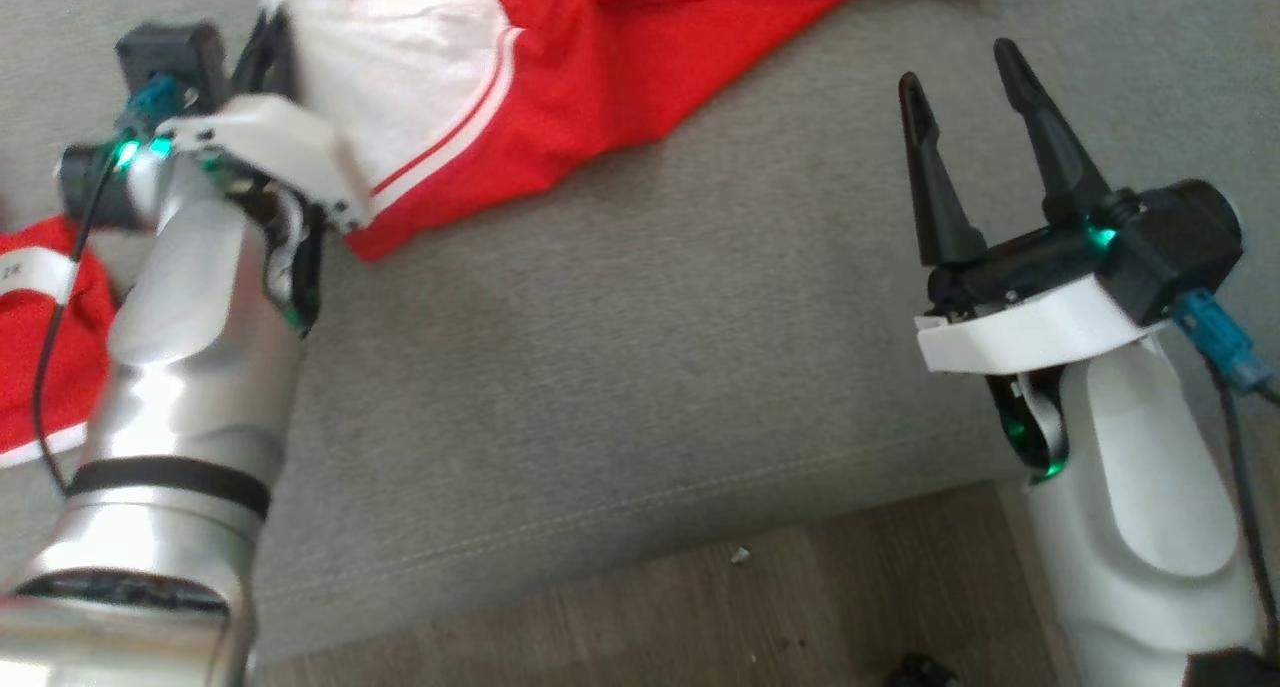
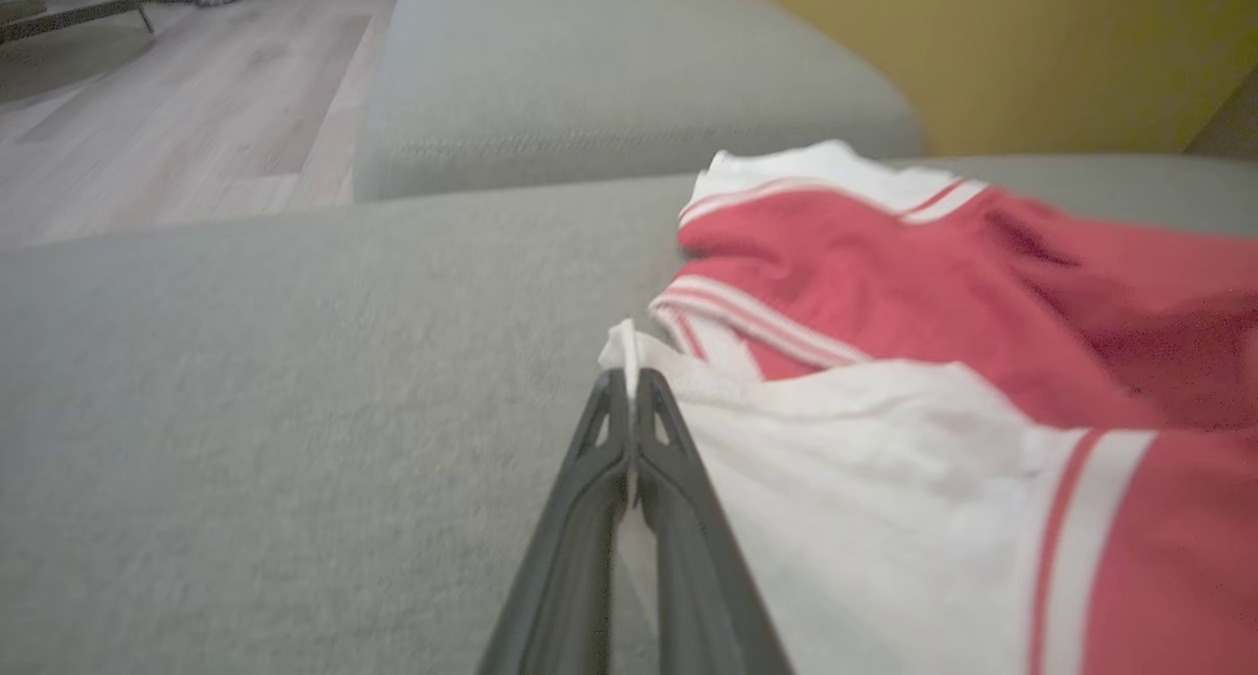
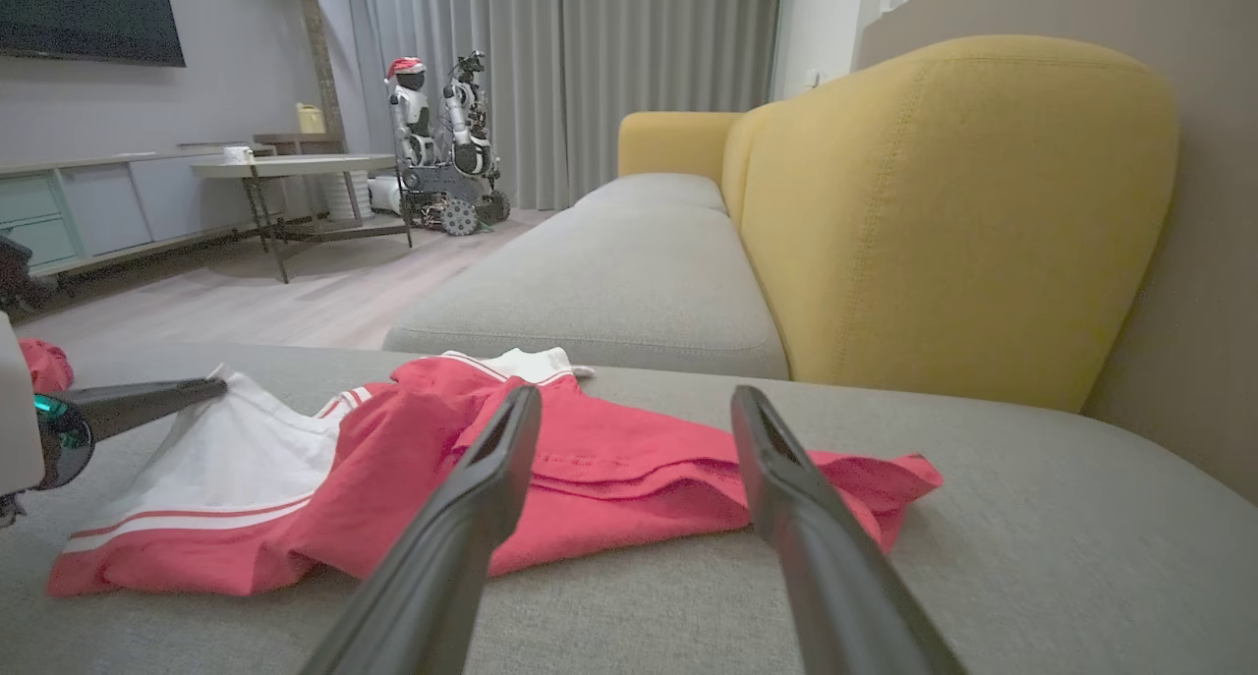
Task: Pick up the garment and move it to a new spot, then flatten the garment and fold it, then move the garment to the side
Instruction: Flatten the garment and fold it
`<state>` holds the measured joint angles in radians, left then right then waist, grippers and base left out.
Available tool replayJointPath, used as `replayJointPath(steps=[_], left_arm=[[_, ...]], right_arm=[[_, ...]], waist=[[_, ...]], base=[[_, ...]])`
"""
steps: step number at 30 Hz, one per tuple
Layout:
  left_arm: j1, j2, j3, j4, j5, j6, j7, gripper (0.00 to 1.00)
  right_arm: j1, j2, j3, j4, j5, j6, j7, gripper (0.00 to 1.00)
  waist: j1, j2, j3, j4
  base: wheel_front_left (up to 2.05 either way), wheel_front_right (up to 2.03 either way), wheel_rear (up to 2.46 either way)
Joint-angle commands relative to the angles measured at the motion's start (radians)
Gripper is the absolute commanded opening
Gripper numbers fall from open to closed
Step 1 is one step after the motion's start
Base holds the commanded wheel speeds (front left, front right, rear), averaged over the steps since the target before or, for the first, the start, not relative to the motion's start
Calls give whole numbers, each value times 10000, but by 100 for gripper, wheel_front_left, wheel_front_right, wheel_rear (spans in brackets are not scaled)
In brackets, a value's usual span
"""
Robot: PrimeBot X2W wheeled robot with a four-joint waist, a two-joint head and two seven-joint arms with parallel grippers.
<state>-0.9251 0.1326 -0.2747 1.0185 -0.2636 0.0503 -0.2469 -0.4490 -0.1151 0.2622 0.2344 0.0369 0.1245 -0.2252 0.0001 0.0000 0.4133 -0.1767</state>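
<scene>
The garment [image 1: 600, 67], red with white panels and stripes, lies crumpled on the grey sofa seat [image 1: 650, 347] at the top of the head view. My left gripper [image 1: 272, 22] is shut on the garment's white edge at its left end. In the left wrist view the two fingers [image 2: 629, 385] are pressed together with a thin fold of white cloth [image 2: 885, 488] between them. My right gripper [image 1: 958, 72] hovers open over bare seat to the right of the garment. In the right wrist view its fingers [image 3: 637, 400] frame the red cloth [image 3: 590, 459], apart from it.
Another red cloth with a white label [image 1: 40, 337] lies at the left edge. The seat's front edge meets wooden floor [image 1: 700, 607]. A yellow backrest [image 3: 934, 213] rises behind the seat. A second seat cushion [image 3: 609, 282], a table [image 3: 285, 169] and another robot [image 3: 442, 144] stand further off.
</scene>
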Motion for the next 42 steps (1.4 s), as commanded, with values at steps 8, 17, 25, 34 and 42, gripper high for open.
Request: replayJointPath(steps=[8, 17, 25, 34, 42], left_arm=[[2076, -387, 648, -4862, -48, -504, -146, 0], [3950, -723, 474, -7220, 195, -424, -147, 0], [4395, -817, -214, -7814, -161, -340, -148, 0], [4232, -822, -1056, -8127, -708, 53, -148, 0], [4158, -823, -1317, -8178, -859, 199, -148, 0]], right_arm=[[-1045, -995, 438, 890, 140, 62, 832, 100], [-2427, -2084, 1387, 2910, 164, 62, 1268, 100], [-3877, -2617, 2427, 4907, 509, 62, 1312, 100], [-4909, -2600, 2952, 6522, 579, 62, 1030, 100], [-5422, -2442, 3234, 7512, 532, 62, 623, 100]], waist=[[-1, 0, -530, 1673], [-1, 0, -562, 3044], [-1, 0, -180, 3883], [-1, 0, 165, 4223], [-1, 0, 273, 4285]], base=[[0, 0, 0], [0, 0, 0], [0, 0, 0], [0, 0, 0], [0, 0, 0]])
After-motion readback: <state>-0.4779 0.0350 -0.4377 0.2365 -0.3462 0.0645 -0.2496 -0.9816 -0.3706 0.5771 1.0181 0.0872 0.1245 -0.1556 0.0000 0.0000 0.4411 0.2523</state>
